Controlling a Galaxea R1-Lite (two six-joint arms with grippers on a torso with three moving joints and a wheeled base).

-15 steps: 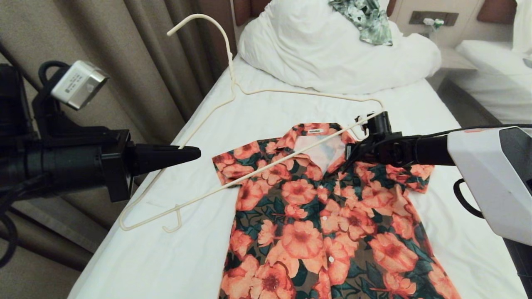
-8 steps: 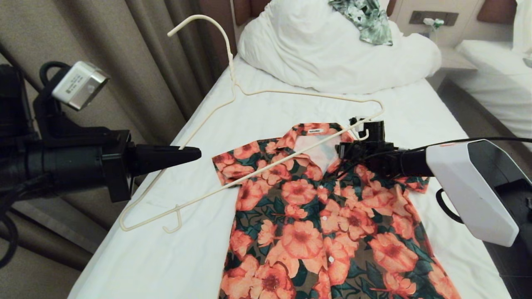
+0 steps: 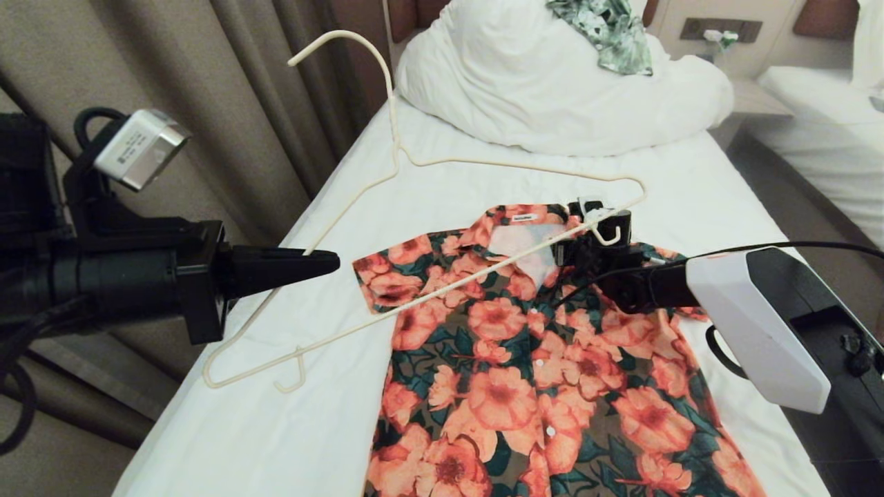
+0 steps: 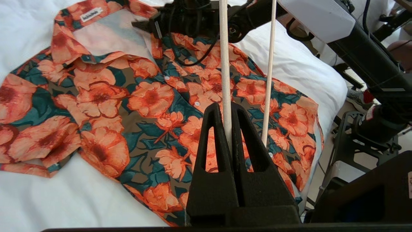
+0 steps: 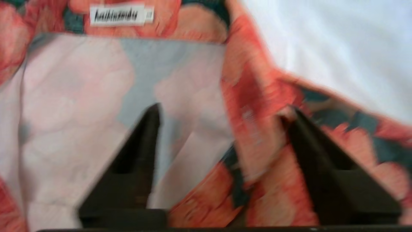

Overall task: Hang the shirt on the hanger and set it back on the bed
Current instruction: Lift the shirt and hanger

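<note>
bed: carries shirt, flat, collar open | hanger: raised over collar, pinched in closed left gripper | right gripper: has shifted sideways at collar, jaws apart astride the edge — likely lifting it next.

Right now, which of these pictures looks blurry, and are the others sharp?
The right wrist view is smeared: the shirt collar and its label are streaked. The left wrist view is crisp, showing the hanger wire clearly. The head view is sharp too, in dim warm light.
</note>
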